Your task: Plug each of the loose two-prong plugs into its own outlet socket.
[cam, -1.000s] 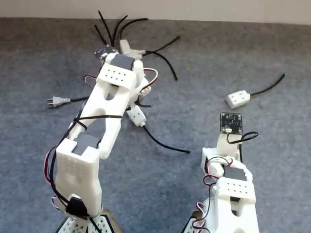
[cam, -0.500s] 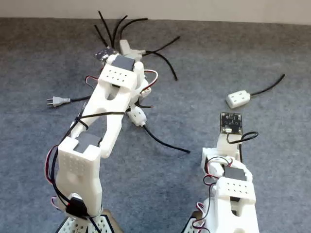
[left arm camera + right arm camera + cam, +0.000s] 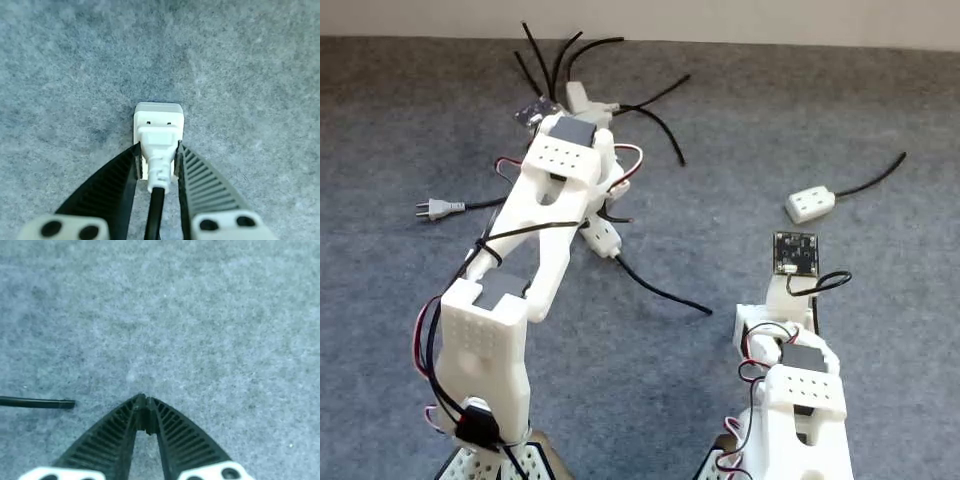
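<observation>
In the left wrist view my left gripper (image 3: 158, 148) is shut on a white two-prong plug (image 3: 159, 136) whose front sits against a white outlet socket (image 3: 158, 111) on the grey carpet. The high view shows that socket and plug (image 3: 601, 236) partly under the left arm. A loose grey plug (image 3: 439, 208) lies on the carpet to the left. Another white socket (image 3: 810, 204) lies at the right with its black cable. My right gripper (image 3: 145, 403) is shut on nothing, just above bare carpet.
Several black cables (image 3: 560, 55) fan out at the back around a further white socket (image 3: 586, 98). A black cable (image 3: 660, 292) trails between the arms; its end (image 3: 39, 402) lies near the right gripper. The right arm (image 3: 796, 385) is folded at the front right.
The left arm has drawn back slightly, and the plug and socket under it shifted a little. The right arm has not moved.
</observation>
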`<state>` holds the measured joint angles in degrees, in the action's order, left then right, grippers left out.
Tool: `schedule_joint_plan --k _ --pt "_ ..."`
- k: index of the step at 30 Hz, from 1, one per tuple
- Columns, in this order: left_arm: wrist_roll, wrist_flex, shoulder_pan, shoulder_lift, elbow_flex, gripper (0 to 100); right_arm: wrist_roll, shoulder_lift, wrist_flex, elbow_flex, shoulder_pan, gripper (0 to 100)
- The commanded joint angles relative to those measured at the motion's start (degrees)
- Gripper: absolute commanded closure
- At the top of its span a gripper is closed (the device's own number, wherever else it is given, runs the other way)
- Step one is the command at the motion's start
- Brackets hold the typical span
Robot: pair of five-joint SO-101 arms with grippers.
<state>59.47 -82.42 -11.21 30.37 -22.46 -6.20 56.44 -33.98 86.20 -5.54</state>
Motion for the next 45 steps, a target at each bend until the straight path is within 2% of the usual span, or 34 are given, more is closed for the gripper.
schedule_joint_plan --k 1,11,18,24,28,33,36,45 --pt "0.53 0.62 0.75 1.54 0.84 99 0.53 1.1 1.8 0.22 -0.22 99.1" --pt "0.62 0.44 0.75 13.58 -5.67 99 0.53 1.1 2.15 0.13 -0.22 99.1" --pt "0.62 -7.12 3.56 17.89 -11.21 99 0.44 1.1 2.15 0.13 -0.22 99.1" --pt "0.35 -8.18 5.76 22.81 -16.22 99 0.44 1.1 2.15 0.13 -0.22 99.1" --pt "0.26 -12.04 5.85 24.48 -21.41 99 0.44 1.1 2.15 0.13 -0.22 99.1" --pt "-5.8 -14.51 5.58 27.03 -25.27 99 0.44 1.1 2.15 0.13 -0.22 99.1" --pt "-6.42 -18.64 4.44 27.47 -26.95 99 0.35 1.1 2.15 0.13 -0.22 99.1" --pt "-6.42 -18.9 -4.44 21.32 -12.18 99 0.35 1.1 2.15 0.13 -0.22 99.1"
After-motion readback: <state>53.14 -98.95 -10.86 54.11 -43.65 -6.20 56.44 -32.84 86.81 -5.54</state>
